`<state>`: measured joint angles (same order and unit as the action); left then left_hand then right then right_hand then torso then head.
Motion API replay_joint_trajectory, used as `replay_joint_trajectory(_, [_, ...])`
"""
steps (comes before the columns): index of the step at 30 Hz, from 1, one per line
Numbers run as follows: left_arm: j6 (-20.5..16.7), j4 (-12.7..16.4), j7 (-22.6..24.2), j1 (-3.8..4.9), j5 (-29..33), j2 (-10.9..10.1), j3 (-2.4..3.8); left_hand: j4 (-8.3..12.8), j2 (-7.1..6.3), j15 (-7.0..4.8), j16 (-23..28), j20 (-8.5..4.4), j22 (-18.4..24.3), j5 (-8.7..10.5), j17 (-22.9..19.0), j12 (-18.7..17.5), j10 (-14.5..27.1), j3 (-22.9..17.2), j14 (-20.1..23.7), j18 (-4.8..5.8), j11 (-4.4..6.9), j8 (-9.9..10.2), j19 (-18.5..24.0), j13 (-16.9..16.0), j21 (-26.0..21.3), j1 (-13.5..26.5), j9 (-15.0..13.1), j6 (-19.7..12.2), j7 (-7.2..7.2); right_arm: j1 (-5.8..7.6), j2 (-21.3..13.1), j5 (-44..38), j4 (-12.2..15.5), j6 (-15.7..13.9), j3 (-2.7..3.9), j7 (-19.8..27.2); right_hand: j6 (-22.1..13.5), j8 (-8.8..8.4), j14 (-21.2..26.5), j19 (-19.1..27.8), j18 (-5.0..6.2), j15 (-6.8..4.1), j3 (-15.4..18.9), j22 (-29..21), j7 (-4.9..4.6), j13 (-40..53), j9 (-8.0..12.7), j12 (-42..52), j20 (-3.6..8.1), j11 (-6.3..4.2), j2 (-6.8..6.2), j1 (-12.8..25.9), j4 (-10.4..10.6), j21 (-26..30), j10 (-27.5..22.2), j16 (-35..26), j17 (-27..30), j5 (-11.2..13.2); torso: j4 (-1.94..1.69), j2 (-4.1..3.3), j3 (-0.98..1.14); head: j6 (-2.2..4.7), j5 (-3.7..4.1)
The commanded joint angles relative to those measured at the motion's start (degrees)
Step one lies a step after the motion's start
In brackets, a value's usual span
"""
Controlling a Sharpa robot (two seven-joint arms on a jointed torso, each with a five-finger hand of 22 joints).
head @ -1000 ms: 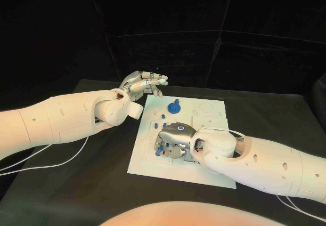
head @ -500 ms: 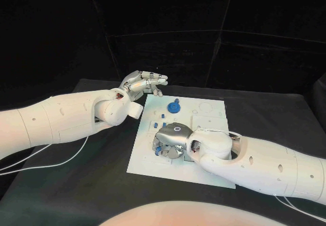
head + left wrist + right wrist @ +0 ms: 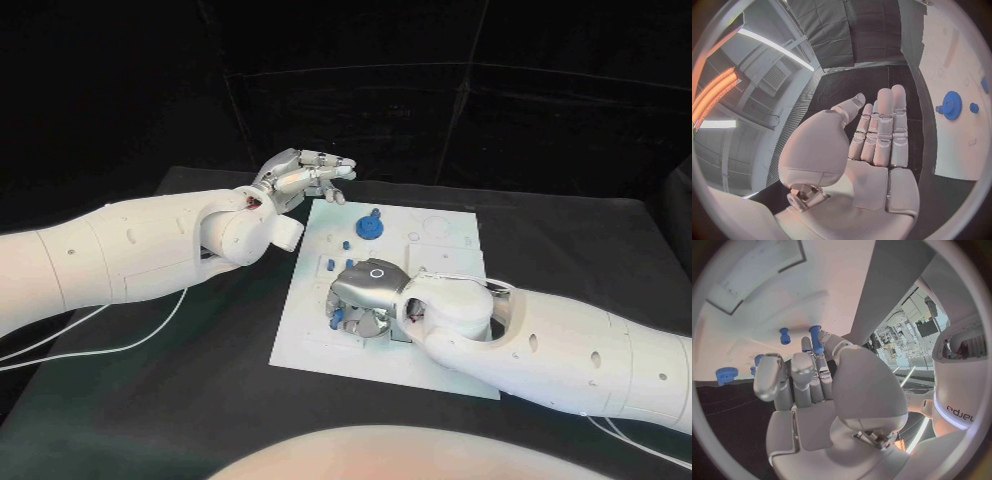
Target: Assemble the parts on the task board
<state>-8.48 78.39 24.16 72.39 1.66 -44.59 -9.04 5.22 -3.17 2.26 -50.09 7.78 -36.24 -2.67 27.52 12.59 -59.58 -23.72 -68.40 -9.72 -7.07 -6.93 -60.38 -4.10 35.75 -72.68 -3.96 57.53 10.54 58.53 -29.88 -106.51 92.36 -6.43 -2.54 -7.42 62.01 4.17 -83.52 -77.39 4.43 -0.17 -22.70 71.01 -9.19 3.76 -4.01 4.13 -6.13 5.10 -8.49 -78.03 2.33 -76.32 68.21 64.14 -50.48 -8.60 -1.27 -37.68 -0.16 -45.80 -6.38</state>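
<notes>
Right hand (image 3: 366,296) pinches a small blue part (image 3: 816,338) over the task board (image 3: 447,240); left hand (image 3: 303,175), fingers extended and empty, hovers at ten o'clock beside a blue gear (image 3: 371,228).

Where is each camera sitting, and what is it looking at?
Head view: sits on the robot's head, looking down at the black table and the task board; both white arms show, with the left hand past the board's far corner and the right hand over the board.
Left wrist view: sits behind the left hand, looking along its straightened fingers at the board's edge.
Right wrist view: sits behind the right hand, facing the board close up.
Shared: the blue gear shows in the head and left wrist views.
</notes>
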Motion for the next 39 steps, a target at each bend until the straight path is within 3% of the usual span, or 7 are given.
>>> replay_joint_trajectory(1, [0.65, 0.03, 0.13, 0.08, 0.16, -0.07, 0.05, 0.09, 0.13, -0.26, 0.39, 0.01, 0.08, -0.13, -0.08, 0.17, 0.41, 0.35, -0.01, -0.72, 0.15, -0.12, -0.52, 0.1, -0.13, -0.44, 0.07, -0.02, 0.15, 0.06, -0.19, -0.05, 0.21, -0.58, -0.01, 0.15, -0.96, -0.46, 0.24, 0.92, 0.57, 0.6, 1.26, -1.05, -0.09, -0.13, 0.14, -0.54, -0.24, 0.33, -0.65, 1.25, 0.37, 0.87, -1.61, -0.85, 1.04, -0.57, 0.0, 0.0, 0.01, -0.07, 0.0])
replay_joint_trajectory(10, [0.68, 0.0, 0.09, 0.08, 0.16, -0.14, 0.05, 0.09, 0.13, -0.26, 0.39, 0.01, 0.08, -0.13, -0.08, 0.17, 0.41, 0.35, -0.01, -0.72, 0.15, -0.12, -0.52, 0.1, -0.13, -0.44, 0.07, -0.02, 0.15, 0.02, -1.29, 1.53, 1.1, -8.01, -0.02, 1.36, -8.53, -0.71, 1.2, 3.88, 1.69, 1.23, 9.97, -6.12, -0.5, -0.08, 0.4, -0.07, -0.95, 1.17, -1.33, 2.11, 1.41, 5.19, -9.78, -4.34, 5.51, -0.53, 0.0, -0.02, 0.07, 0.05, 0.29])
replay_joint_trajectory(13, [0.77, 0.06, -0.06, 0.08, 0.16, -0.34, 0.04, 0.09, 0.13, -0.26, 0.39, 0.01, 0.08, -0.13, -0.08, 0.17, 0.41, 0.35, -0.01, -0.72, 0.15, -0.12, -0.52, 0.1, -0.13, -0.44, 0.07, -0.02, 0.15, 0.01, -2.34, 3.19, 1.83, -11.73, -0.01, 2.07, -14.16, -0.04, 1.23, 4.29, 1.75, 1.79, 19.95, -7.49, -1.43, 0.15, 0.06, 1.28, -1.55, 1.39, 0.26, -0.76, 3.72, 6.53, -13.09, -5.38, 6.83, -1.25, 0.03, 0.02, 0.09, 0.1, 0.46])
replay_joint_trajectory(15, [0.79, 0.06, -0.12, 0.08, 0.16, -0.42, 0.04, 0.09, 0.13, -0.26, 0.39, 0.01, 0.08, -0.13, -0.08, 0.17, 0.41, 0.35, -0.01, -0.72, 0.15, -0.12, -0.52, 0.1, -0.13, -0.44, 0.07, -0.02, 0.15, 0.01, -3.2, 4.41, 2.53, -13.38, 0.0, 2.61, -16.82, -0.67, 1.24, 4.33, 2.01, 1.74, 22.13, -7.83, -1.34, 0.09, 0.36, 1.96, -1.35, 1.74, 0.68, -1.5, 4.96, 6.83, -13.61, -5.69, 7.28, -1.54, 0.05, 0.02, 0.08, 0.2, 0.56])
replay_joint_trajectory(28, [0.77, 0.12, -0.19, 0.07, 0.16, -0.78, -0.02, 0.09, 0.13, -0.26, 0.39, 0.01, 0.08, -0.13, -0.08, 0.17, 0.41, 0.35, -0.01, -0.72, 0.15, -0.12, -0.52, 0.1, -0.13, -0.44, 0.07, -0.02, 0.15, 2.03, -16.76, 15.24, 12.51, -14.14, 0.3, 0.34, -8.65, 0.91, -0.26, 0.96, 0.96, 0.88, 24.04, -3.41, -0.9, 1.08, -0.41, 8.58, -0.81, 0.63, 3.78, -4.01, 6.05, 3.3, -4.02, -2.41, 3.19, -3.03, 0.29, 0.17, 0.01, 1.01, 2.4])
replay_joint_trajectory(33, [0.7, 0.33, -0.18, 0.07, 0.17, -0.98, -0.08, 0.13, 0.19, -0.26, 0.42, 0.02, 0.16, -0.13, -0.19, 0.26, 0.47, 0.45, 0.02, -0.72, 0.14, -0.14, -0.54, 0.11, -0.23, -0.5, 0.07, -0.06, 0.15, 3.36, -24.79, 23.01, 16.08, -12.13, 0.33, -6.49, -5.34, 2.82, -2.14, -3.2, -0.52, -1.38, 25.78, 3.21, 1.53, 5.33, -0.89, 15.59, 1.08, -2.39, 3.68, -1.55, 8.27, -2.05, 8.48, 3.8, -4.68, -3.88, 0.36, 0.27, -0.12, 1.6, 4.86])
replay_joint_trajectory(39, [0.52, 0.97, -0.2, 0.07, 0.17, -1.54, -0.15, 0.16, 0.24, -0.25, 0.43, 0.03, 0.21, -0.13, -0.26, 0.32, 0.51, 0.52, 0.05, -0.72, 0.14, -0.15, -0.55, 0.12, -0.3, -0.54, 0.07, -0.09, 0.15, 3.73, -31.81, 27.07, 18.04, -10.91, 0.27, -16.81, -2.54, 6.55, -2.88, -5.82, -1.64, -2.87, 31.05, 8.08, 3.37, 16.69, -2.13, 26.73, 2.76, -3.96, 3.73, 5.47, 14.17, -5.9, 10.8, 9.31, -11.73, -5.38, 1.09, 0.44, -0.19, 2.01, 6.97])
